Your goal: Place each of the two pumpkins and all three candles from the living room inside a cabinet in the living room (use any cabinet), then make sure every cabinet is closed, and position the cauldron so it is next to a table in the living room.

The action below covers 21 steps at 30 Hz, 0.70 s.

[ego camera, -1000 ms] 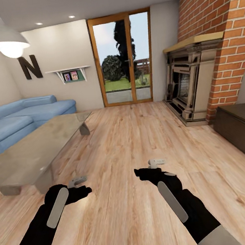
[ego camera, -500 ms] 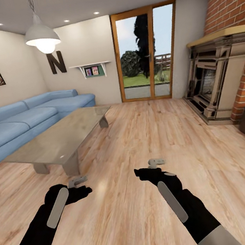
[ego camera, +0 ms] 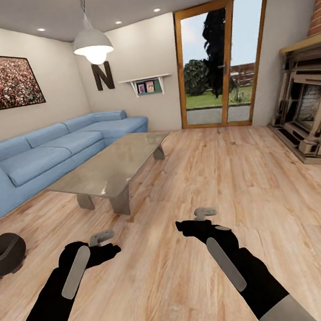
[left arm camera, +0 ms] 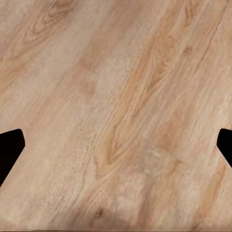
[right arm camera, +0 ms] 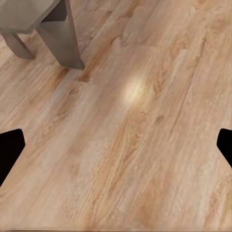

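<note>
The cauldron [ego camera: 4,252], a round black pot with a wide mouth, sits on the wood floor at the far left, partly cut off by the picture's edge. The low grey glass-topped table [ego camera: 115,167] stands ahead and to the left, in front of the sofa; two of its legs [right arm camera: 60,36] appear in the right wrist view. My left gripper [ego camera: 101,237] [left arm camera: 116,150] and right gripper [ego camera: 205,213] [right arm camera: 116,150] hover over bare floor, both open and holding nothing. The pumpkins, candles and cabinet are out of view.
A blue corner sofa [ego camera: 51,154] runs along the left wall behind the table. A fireplace [ego camera: 311,111] stands at the right, and a glass door [ego camera: 220,63] at the back. Wood floor [ego camera: 224,171] stretches between table and fireplace.
The camera has turned left, so the whole picture slid right: the dark unit by the fireplace left the view, while the wall painting and cauldron came in. Both arms keep their pose.
</note>
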Motion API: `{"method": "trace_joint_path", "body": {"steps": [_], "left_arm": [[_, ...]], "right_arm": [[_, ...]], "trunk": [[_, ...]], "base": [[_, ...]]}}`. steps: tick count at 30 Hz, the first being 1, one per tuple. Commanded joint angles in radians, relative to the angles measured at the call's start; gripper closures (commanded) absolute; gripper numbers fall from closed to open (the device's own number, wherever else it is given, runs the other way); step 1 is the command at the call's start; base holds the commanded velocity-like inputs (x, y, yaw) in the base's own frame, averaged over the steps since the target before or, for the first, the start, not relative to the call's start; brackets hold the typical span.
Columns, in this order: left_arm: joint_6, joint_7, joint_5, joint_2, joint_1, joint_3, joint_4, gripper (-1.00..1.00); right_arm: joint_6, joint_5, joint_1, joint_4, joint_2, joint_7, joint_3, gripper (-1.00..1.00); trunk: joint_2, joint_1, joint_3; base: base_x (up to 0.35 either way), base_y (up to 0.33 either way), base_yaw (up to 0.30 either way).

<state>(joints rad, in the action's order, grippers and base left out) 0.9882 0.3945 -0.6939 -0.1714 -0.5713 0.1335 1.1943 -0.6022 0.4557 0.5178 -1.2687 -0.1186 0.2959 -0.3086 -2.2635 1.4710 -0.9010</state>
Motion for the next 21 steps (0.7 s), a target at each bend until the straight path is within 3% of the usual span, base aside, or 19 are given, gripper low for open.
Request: {"method": "trace_joint_path", "body": {"steps": [1, 14, 21], "left_arm": [[0.001, 0.01, -0.01, -0.001, -0.001, 0.003, 0.001, -1.0], [0.001, 0.01, -0.01, 0.0, -0.001, 0.001, 0.009, -1.0], [0.001, 0.01, -0.01, 0.0, -0.001, -0.004, 0.003, -1.0]], "right_arm": [[-0.002, 0.011, 0.001, -0.001, 0.0, 0.01, -0.001, -1.0], [0.002, 0.009, 0.001, -0.001, 0.0, 0.011, -0.001, -1.0], [0.005, 0.009, 0.001, -0.001, 0.0, 0.011, -0.001, -1.0]], "trunk": [[0.0, 0.0, -0.002], [0.0, 0.0, -0.008], [0.049, -0.027, 0.014]], "base": [[-0.033, 0.017, 0.27], [-0.004, 0.002, 0.273], [0.0, 0.0, 0.286]]}}
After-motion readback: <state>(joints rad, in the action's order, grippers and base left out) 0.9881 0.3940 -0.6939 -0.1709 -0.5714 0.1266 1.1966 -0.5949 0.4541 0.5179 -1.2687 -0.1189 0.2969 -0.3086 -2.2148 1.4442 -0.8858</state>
